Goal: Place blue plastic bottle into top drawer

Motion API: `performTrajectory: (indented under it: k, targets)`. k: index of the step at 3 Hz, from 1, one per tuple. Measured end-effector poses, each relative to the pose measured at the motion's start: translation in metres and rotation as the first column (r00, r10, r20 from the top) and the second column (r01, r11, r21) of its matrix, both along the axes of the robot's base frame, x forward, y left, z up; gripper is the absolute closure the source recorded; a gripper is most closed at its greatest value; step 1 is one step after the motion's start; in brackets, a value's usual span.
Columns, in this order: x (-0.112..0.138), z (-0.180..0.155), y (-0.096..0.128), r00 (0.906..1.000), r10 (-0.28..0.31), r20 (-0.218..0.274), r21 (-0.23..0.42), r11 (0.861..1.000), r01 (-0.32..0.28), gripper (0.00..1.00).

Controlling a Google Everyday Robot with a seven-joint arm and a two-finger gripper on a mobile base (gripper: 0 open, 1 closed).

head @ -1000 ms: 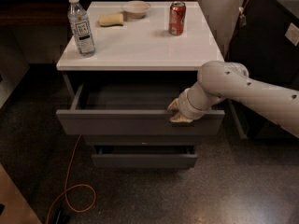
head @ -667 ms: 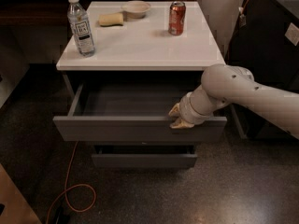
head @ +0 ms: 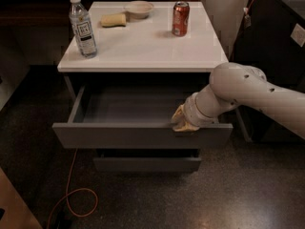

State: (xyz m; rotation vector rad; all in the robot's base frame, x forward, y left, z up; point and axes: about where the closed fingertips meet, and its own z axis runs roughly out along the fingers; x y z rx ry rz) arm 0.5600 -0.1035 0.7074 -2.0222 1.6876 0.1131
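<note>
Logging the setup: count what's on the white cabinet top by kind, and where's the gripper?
Bottles: 1, blue plastic bottle
Cans: 1, red soda can
Bowls: 1, pale bowl
Sponges: 1, yellow sponge
Total: 4
The gripper is at the front edge of the open top drawer.

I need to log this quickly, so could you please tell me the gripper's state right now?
Gripper: at the open top drawer's front edge; slightly open.

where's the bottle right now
In the camera view the bottle stands upright at the cabinet top's left edge; the gripper is at the top drawer's front rim.
</note>
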Motion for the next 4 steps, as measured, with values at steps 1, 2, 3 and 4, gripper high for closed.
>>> performTrajectory:
  k: [1,2,3,4]
  targets:
    - [0.002,0.019,0.004,0.9997,0.016,0.018,-0.002,1.0,-0.016,0.61]
    - [0.014,0.035,0.006,0.9986,0.032,0.042,-0.004,0.999,-0.032,0.37]
    - [0.045,0.038,0.006,0.9981,0.02,0.058,0.008,1.0,-0.021,0.37]
    - [0.063,0.032,0.005,0.9983,0.007,0.057,0.015,1.0,-0.008,0.58]
